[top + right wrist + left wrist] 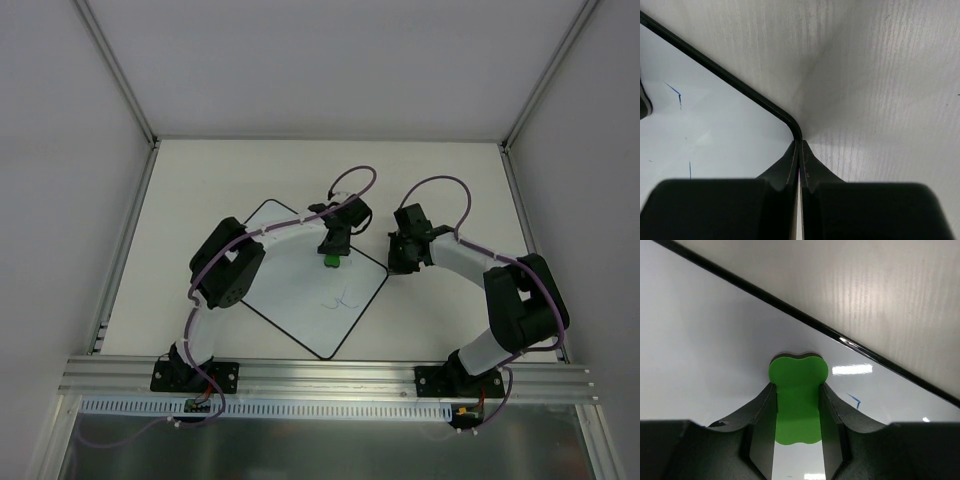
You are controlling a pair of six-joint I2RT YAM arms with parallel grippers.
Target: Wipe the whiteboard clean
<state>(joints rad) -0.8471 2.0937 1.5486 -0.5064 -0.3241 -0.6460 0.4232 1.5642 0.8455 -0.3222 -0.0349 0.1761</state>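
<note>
The whiteboard [290, 290] lies flat on the table, turned like a diamond, with thin scribbles [345, 298] near its middle right. My left gripper [332, 252] is shut on the green bone-shaped eraser [331, 261] and holds it against the board near the far right edge. In the left wrist view the eraser [797, 400] sits between the jaws of the left gripper [797, 386] on the whiteboard [705, 350], with a small blue mark [855, 400] beside it. My right gripper [396, 266] is shut, its tips [800, 142] at the right corner of the whiteboard [715, 130].
The pale table [440, 180] surrounds the board, with grey walls behind and at both sides. An aluminium rail [330, 372] runs along the near edge under the arm bases. Thin blue marks [676, 92] show on the board in the right wrist view.
</note>
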